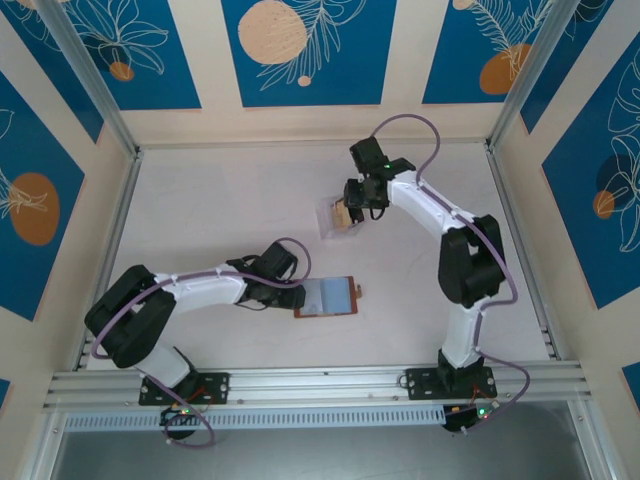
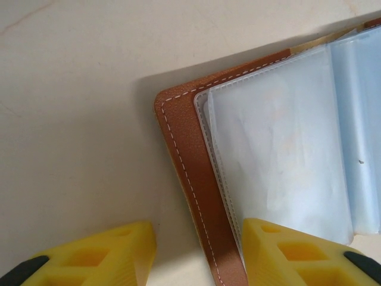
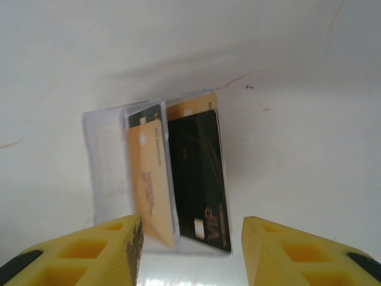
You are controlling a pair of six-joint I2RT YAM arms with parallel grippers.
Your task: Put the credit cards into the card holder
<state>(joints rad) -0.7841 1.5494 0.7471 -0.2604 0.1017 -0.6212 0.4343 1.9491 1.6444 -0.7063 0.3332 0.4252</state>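
The card holder (image 1: 330, 296), a reddish-brown wallet, lies open at the table's middle with its grey-blue pockets (image 2: 286, 155) facing up. My left gripper (image 1: 291, 296) is at its left edge. In the left wrist view the stitched brown border (image 2: 190, 155) runs through the gap of my left gripper (image 2: 199, 259), whose jaws stand apart; the right finger sits against the sleeves. The credit cards stand in a clear plastic box (image 3: 107, 155): a tan card (image 3: 150, 179) and a black card (image 3: 199, 173) in front. My right gripper (image 3: 190, 256) is open, its fingers flanking the cards' near ends without touching.
The clear box (image 1: 335, 222) sits further back, under my right gripper (image 1: 352, 205). The wallet's small closing tab (image 1: 360, 290) sticks out on its right. Pale bare tabletop surrounds both things. Aluminium posts and cream walls close the table's sides and back.
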